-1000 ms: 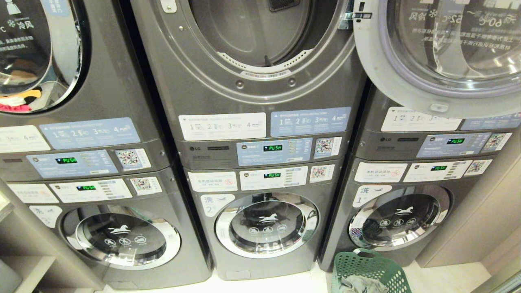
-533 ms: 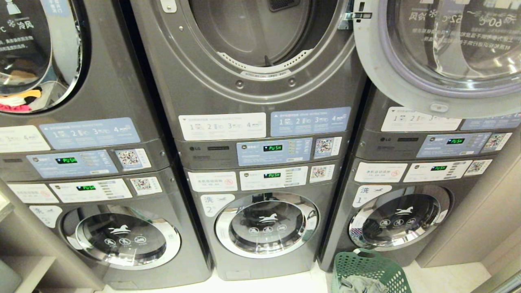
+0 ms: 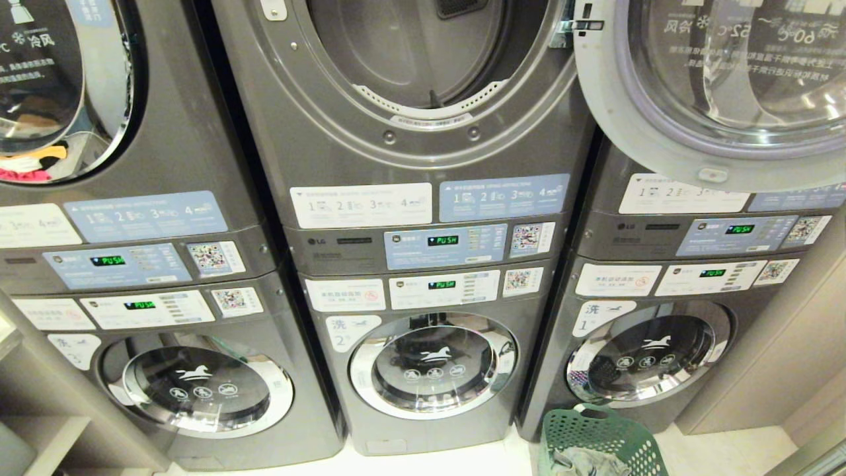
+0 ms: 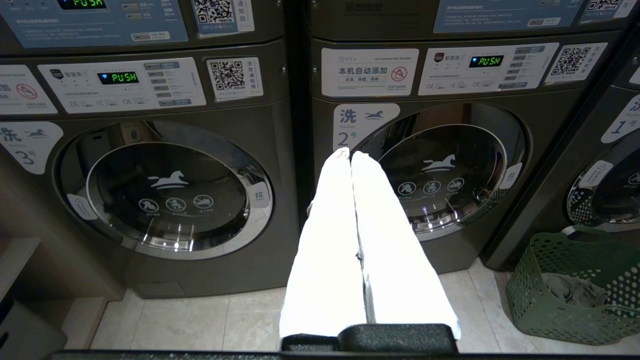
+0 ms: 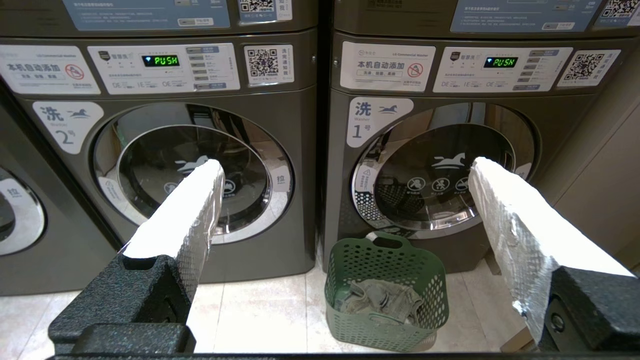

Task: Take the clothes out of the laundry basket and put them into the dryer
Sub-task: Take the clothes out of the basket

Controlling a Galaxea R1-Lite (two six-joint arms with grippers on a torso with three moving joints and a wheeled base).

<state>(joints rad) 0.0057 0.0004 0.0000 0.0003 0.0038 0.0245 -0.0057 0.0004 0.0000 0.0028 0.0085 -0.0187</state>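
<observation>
- So the robot's parked in front of a wall of stacked grey machines, and the middle dryer (image 3: 423, 59) up top is the biggest thing going: its round mouth takes up the 12 o'clock part of the head view, nothing in the drum as far as it shows.
- The dryer's door (image 3: 720, 86) is swung fully out toward 1–2 o'clock, so the mouth isn't blocked. Looks ready to load.
- Washers below are all shut. Washer 1 (image 5: 440, 175) is the one that matters, since the basket sits right at its foot.
- The basket (image 5: 385, 290) is on the floor tiles, at roughly 5 o'clock in the head view, half cut off by the frame edge. It stands upright, handle side toward the washer.
- The clothes (image 5: 377, 299) are a crumpled grey heap at the bottom of it, well below the rim. No clear long axis, just a wad.
- The right gripper (image 5: 345, 172) has its jaws spread as wide as they go, nothing in them. Seen along those fingers, the basket lies ahead and lower, about 6 o'clock between the two tips, and well apart.
- The left gripper (image 4: 351, 155) has its jaws pressed together, holding nothing. From it the basket is way off at 4 o'clock.
- Reckon the right arm is the nearer one and the obvious pick: it'd need to drop down and forward over the rim. Nothing loaded yet.
</observation>
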